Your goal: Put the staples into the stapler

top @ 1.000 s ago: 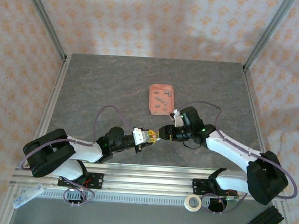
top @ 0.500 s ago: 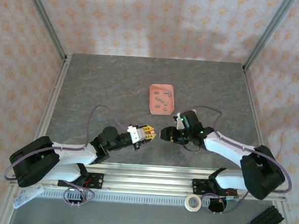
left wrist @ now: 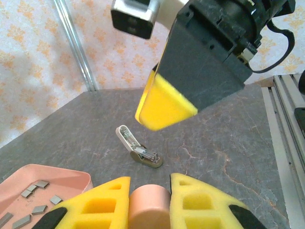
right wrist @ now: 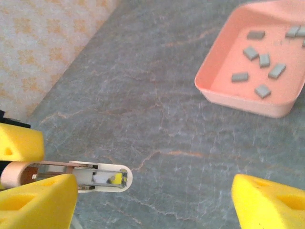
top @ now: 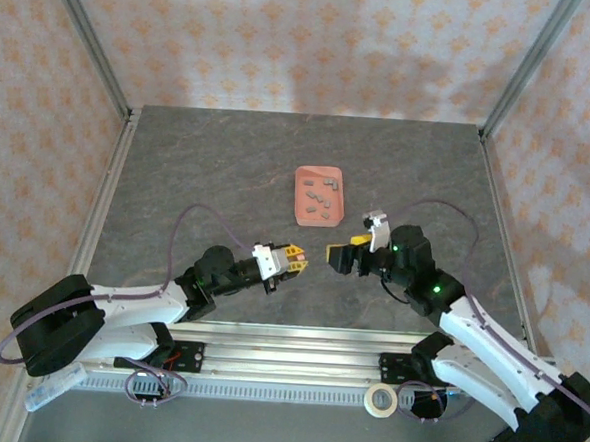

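Right gripper, jaws spread wide and holding nothing, hovers over the table near the tray, facing the left gripper.

Left gripper: fingers pressed tight on the pink-cream end of the opened stapler, which sits level with the fingertips.

Stapler: held in the left gripper's fingers. It is opened into a V, with the white arm raised and the metal channel bared.

Staples: several short grey strips loose in the tray, well apart from the stapler. None is in either gripper. Something metallic glints at the hinge end of the channel, too small to say whether it is a staple or part of the mechanism.

Stage, as judged: early. Done: stapler opened and presented. Remaining: pick one strip from the tray, seat it in the channel, close the arms.
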